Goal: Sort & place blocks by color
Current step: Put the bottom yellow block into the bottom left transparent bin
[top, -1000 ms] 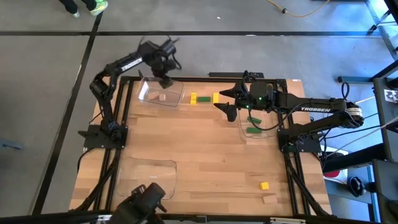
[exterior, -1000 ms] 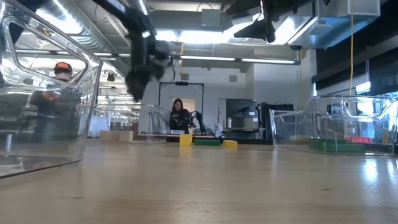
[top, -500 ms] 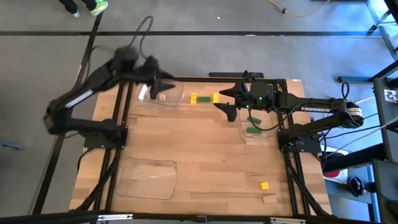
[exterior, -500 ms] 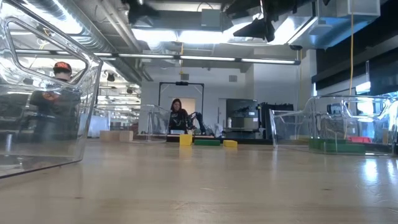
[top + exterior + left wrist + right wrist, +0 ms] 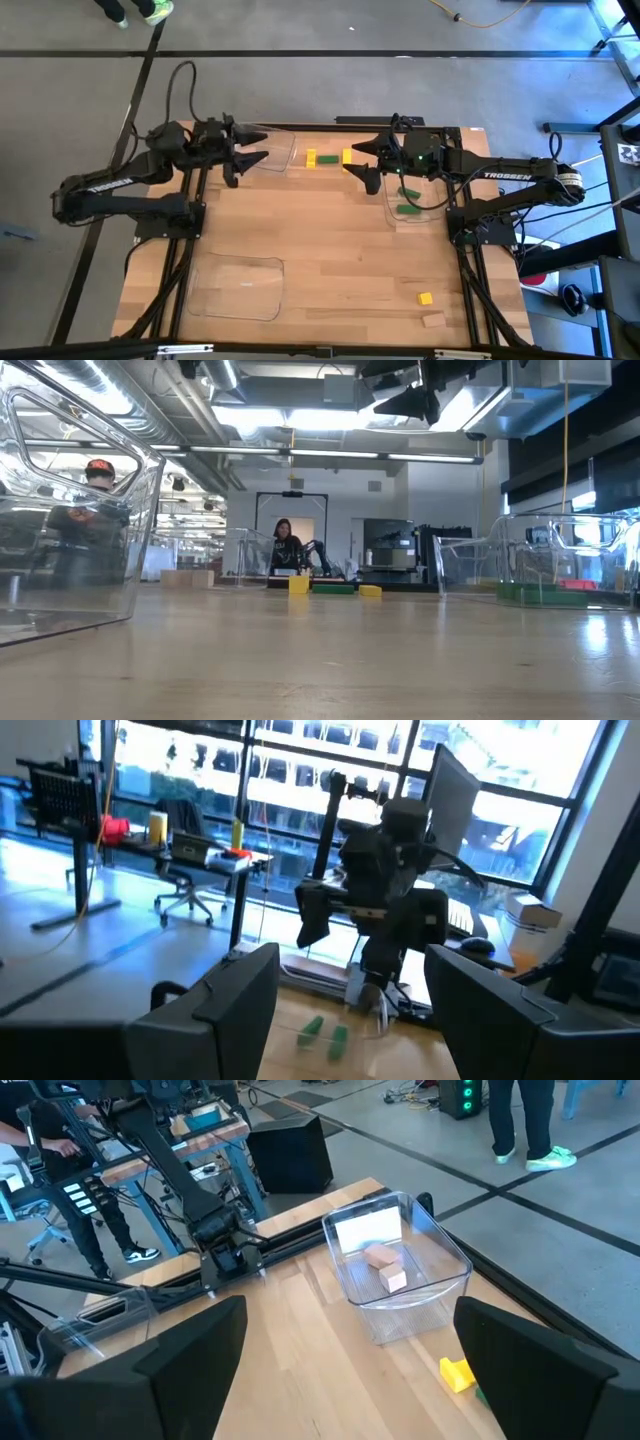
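The wooden table point(image 5: 330, 250) carries three clear trays. The near-left tray point(image 5: 235, 287) appears to hold nothing. The far-left tray point(image 5: 400, 1270) holds two tan blocks point(image 5: 385, 1267). The right tray point(image 5: 415, 205) holds green blocks point(image 5: 408, 210), partly hidden under the right arm.

The left gripper point(image 5: 258, 147) hangs raised above the far-left tray's edge, fingers spread wide with nothing between them. The right gripper point(image 5: 362, 165) hovers high over the table just beside the right tray, also wide open and carrying nothing.

Loose pieces: between the two far trays, a yellow block point(image 5: 311, 157), a green bar point(image 5: 328, 159) and a second yellow block point(image 5: 347, 156) sit in a row. Near the table's front right, a third yellow block point(image 5: 425, 298) lies close to a tan block point(image 5: 433, 320), well apart from every tray.
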